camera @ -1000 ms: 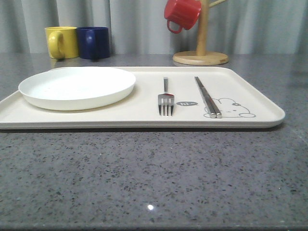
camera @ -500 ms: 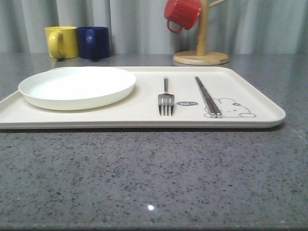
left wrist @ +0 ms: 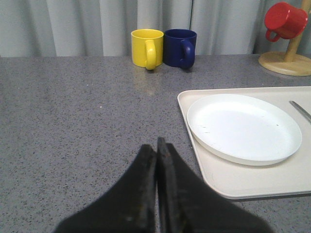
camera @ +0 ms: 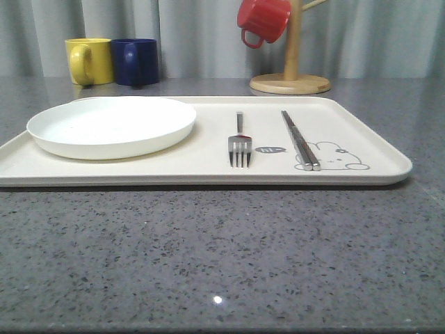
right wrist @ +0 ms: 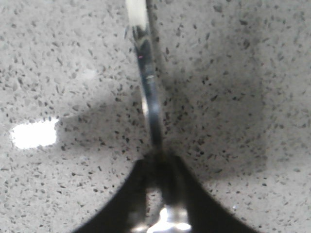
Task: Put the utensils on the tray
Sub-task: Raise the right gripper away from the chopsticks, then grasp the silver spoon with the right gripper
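Observation:
The cream tray (camera: 361,125) lies across the middle of the table. On it a fork (camera: 239,142) and a pair of chopsticks (camera: 299,139) lie side by side, right of a white plate (camera: 111,125). In the right wrist view my right gripper (right wrist: 163,165) is shut on the slim shiny handle of the spoon (right wrist: 148,92), close above the speckled tabletop. My left gripper (left wrist: 158,145) is shut with nothing in it, over the bare table beside the tray's (left wrist: 243,179) left corner.
A yellow mug (camera: 88,60) and a dark blue mug (camera: 135,61) stand at the back left. A wooden mug stand (camera: 290,83) with a red mug (camera: 263,19) hanging on it is behind the tray. Grey curtains close off the back.

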